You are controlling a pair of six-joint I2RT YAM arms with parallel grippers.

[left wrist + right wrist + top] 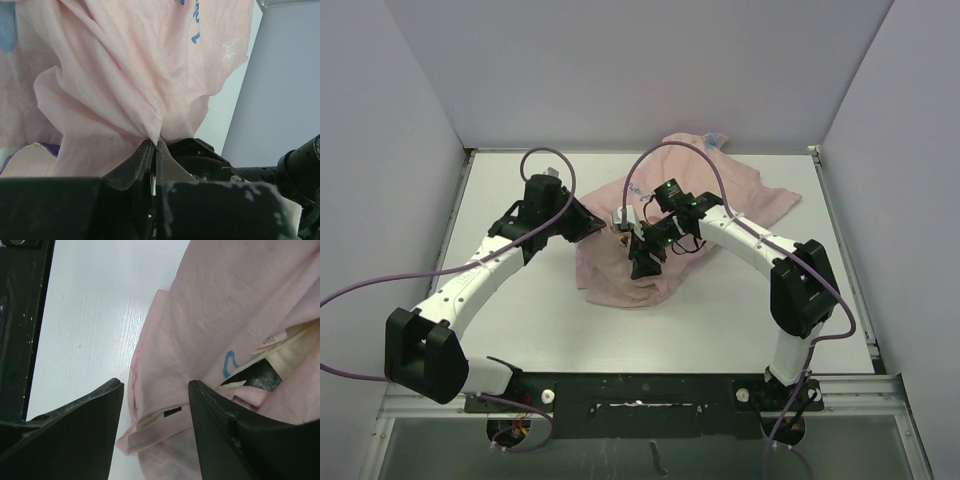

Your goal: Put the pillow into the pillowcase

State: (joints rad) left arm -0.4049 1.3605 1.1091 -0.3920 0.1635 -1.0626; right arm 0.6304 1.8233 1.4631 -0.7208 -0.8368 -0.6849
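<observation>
The pillowcase (710,205) lies crumpled pale-pink side out on the middle and right of the table. My left gripper (603,226) is shut on a bunched fold of the pillowcase (125,85), with its fingertips (150,150) pinched together under the cloth. My right gripper (642,262) hovers open over the pillowcase's near left part, its jaws either side of a pink hem (165,427) without touching it. A thin cream strip of the pillow (150,419) shows under that hem. More cream with a small tag (295,337) shows at an opening. In the top view the pillow is hidden.
The white table (520,320) is closed in by grey walls (390,150) on the left, back and right. Purple cables (545,155) loop above both arms. The black base rail (640,390) runs along the near edge.
</observation>
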